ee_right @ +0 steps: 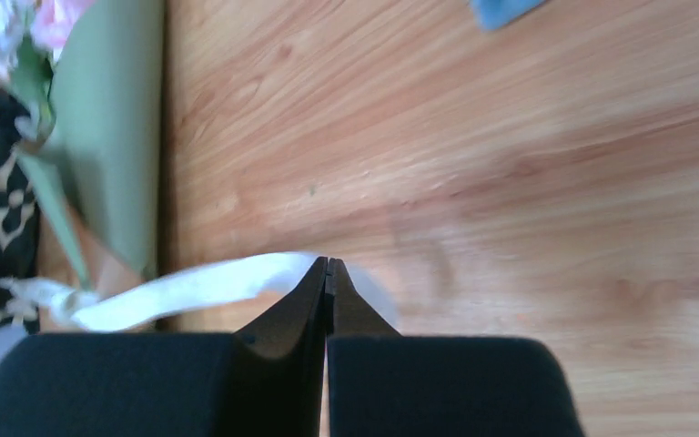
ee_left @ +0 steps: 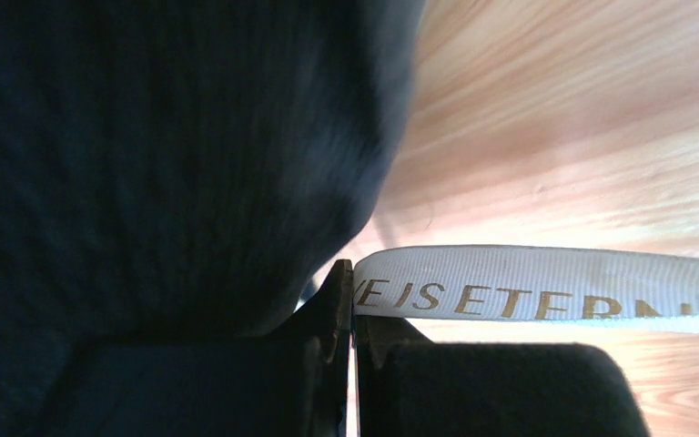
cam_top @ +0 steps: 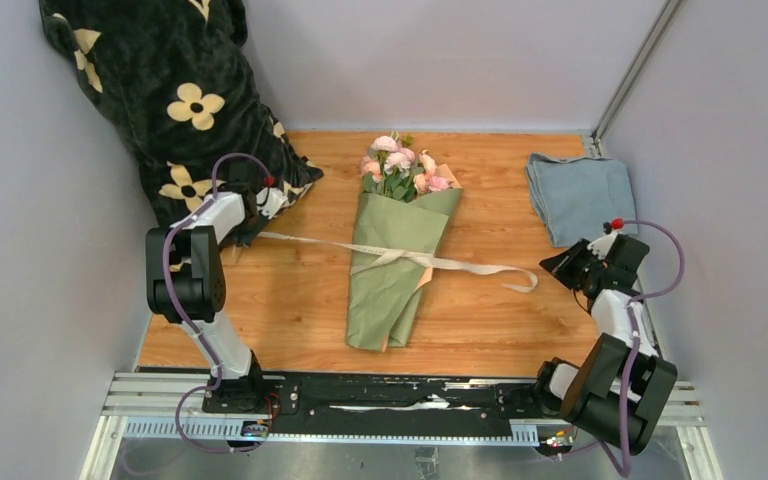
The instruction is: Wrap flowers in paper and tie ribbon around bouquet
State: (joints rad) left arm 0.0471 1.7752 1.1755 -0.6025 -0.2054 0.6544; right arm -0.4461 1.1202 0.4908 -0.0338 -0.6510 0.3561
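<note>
We see the bouquet (cam_top: 405, 215) lying mid-way across the wooden table (cam_top: 500, 320), ribbon (cam_top: 310, 243) knotted round its green paper (cam_top: 382, 305). Our left gripper (ee_left: 353, 282) clamps one ribbon end, half buried against the black blanket (ee_left: 146, 137). Our right gripper (ee_right: 327, 264) is pinched together; the blurred ribbon runs behind its tips, so we can't tell whether it has a grip.

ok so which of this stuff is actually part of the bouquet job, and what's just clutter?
Job:
- flowers
- paper wrapped round them
- ribbon across the wrap
- left gripper, shut on one ribbon end
- right gripper, shut near the other end

Lying about:
- black flowered blanket
- folded blue-grey cloth
</note>
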